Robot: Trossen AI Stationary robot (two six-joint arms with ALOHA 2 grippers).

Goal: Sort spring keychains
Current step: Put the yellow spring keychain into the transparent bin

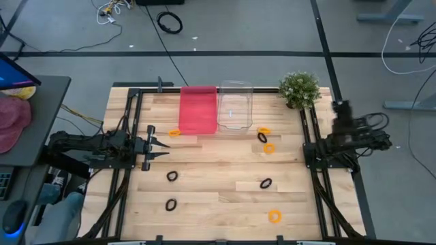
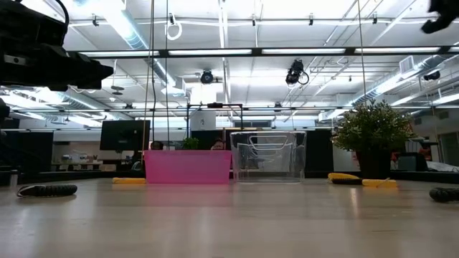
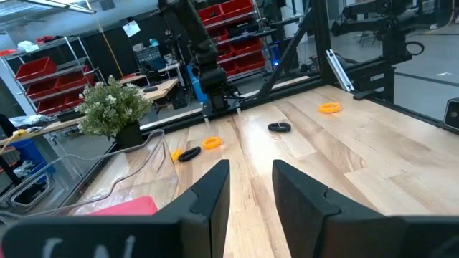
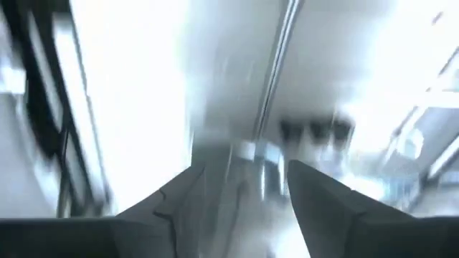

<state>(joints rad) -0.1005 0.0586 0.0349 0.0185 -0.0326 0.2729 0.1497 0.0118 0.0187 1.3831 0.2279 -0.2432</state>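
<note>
Several small spring keychains lie flat on the wooden table: orange ones [image 1: 175,133], [image 1: 270,148], [image 1: 274,216] and black ones [image 1: 172,176], [image 1: 266,183], [image 1: 170,204]. The left wrist view shows an orange one [image 3: 330,108] and a black one [image 3: 280,127]. My left gripper [image 1: 161,147] hovers level at the table's left side, open, nothing between its fingers [image 3: 251,172]. My right gripper [image 1: 343,110] stands at the right edge, tipped upward toward the ceiling, open and empty [image 4: 244,172].
A pink bin [image 1: 197,110] and a clear bin [image 1: 235,107] stand side by side at the far edge, with a potted plant [image 1: 300,88] at the far right. Black rails [image 1: 320,197] run along both table sides. The middle of the table lies bare between the keychains.
</note>
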